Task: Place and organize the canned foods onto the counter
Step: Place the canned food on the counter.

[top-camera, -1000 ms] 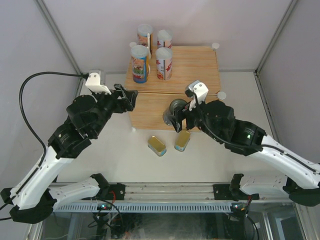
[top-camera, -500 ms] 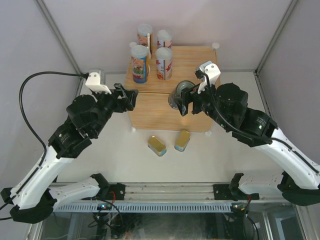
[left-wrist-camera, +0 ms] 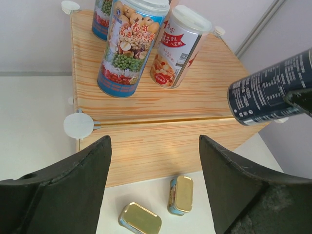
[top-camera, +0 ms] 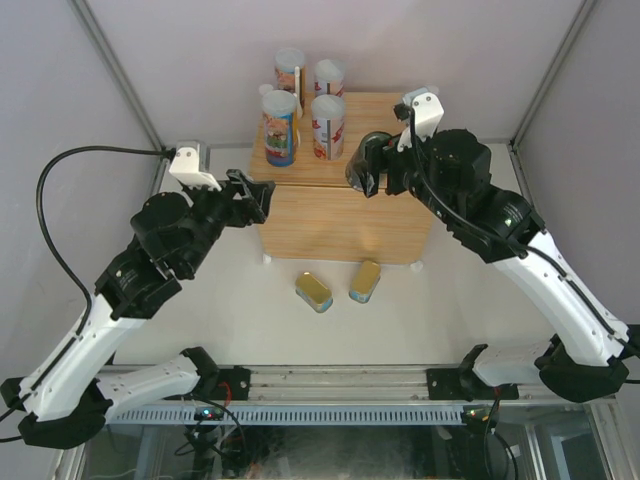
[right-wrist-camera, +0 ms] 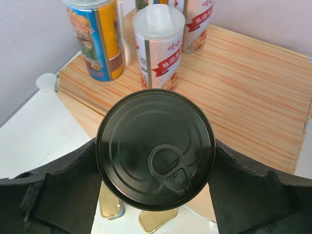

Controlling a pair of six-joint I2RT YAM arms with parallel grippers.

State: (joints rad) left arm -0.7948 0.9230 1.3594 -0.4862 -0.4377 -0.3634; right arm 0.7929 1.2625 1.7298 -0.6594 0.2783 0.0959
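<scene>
right gripper [top-camera: 372,172] has the dark can [right-wrist-camera: 156,146] up over the counter [top-camera: 390,215]
Jaws spread wide and clamped on the can's sides. It hangs tilted in the air, near the four tall cans [top-camera: 281,125] standing back left on top. The left gripper [left-wrist-camera: 153,161] is open and empty by the front left corner. Two gold tins [top-camera: 314,291] lie on the table [top-camera: 450,310].

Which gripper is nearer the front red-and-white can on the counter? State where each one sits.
Right. The right gripper, holding the dark can, hangs just beside the red-and-white can over the counter; the left gripper hovers open off the counter's near-left corner, farther away.
</scene>
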